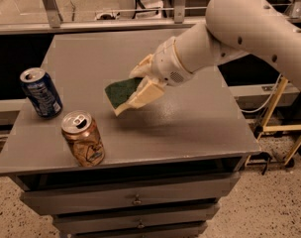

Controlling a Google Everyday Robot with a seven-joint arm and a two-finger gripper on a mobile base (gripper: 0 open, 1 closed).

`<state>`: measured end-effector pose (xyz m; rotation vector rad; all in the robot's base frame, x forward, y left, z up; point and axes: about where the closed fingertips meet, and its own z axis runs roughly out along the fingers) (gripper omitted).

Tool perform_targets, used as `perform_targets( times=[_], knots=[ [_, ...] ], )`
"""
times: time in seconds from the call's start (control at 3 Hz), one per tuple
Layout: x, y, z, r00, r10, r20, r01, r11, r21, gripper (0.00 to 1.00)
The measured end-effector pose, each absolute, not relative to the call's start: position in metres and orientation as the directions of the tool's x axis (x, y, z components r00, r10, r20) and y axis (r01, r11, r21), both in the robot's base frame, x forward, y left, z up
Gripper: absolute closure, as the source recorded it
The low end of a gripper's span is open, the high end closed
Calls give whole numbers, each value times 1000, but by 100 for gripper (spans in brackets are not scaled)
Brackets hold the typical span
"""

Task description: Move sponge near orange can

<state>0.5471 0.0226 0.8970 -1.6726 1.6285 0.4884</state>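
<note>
L to R, tabletop:

- Blue can, far L, upright. Not the target; leave it alone.
- Orange can, upright near front L edge, just R of and in front of the blue can. The two stand apart, not touching.
- Sponge, mid-table, loose in the opening gripper, green face tilted toward cam, pale foam edge below. Its shadow falls on the top beneath it, so I judge it's still clear of the surface. It's R of and behind the orange can, with bare table between them.
- Arm reaches in from upper R.

Step in hand: release. How I'd run it:
1. Open the fingers slowly, short of the orange can.
2. Aim for the bare patch just R of the can, not over it. The sponge juts out ahead of the fingers and could tip the can.
3. Level the sponge and lower until it touches before letting go fully; a drop could bounce it off the front edge.
4. Back out up and R, away from both cans.

Containers: both cans upright with tabs on top. I can't tell whether they're opened or what's inside. Drawers below are shut, contents hidden.
</note>
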Motion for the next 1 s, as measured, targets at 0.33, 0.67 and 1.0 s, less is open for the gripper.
perform_targets(
  times=[0.33, 0.67, 1.0],
  knots=[
    [530, 24, 892, 140, -704, -697, -966, 56, -251, 13],
    [522, 29, 886, 134, -682, -719, -983, 2, -186, 0],
    [521, 21, 878, 93, -651, -754, -995, -32, -95, 0]
  ],
)
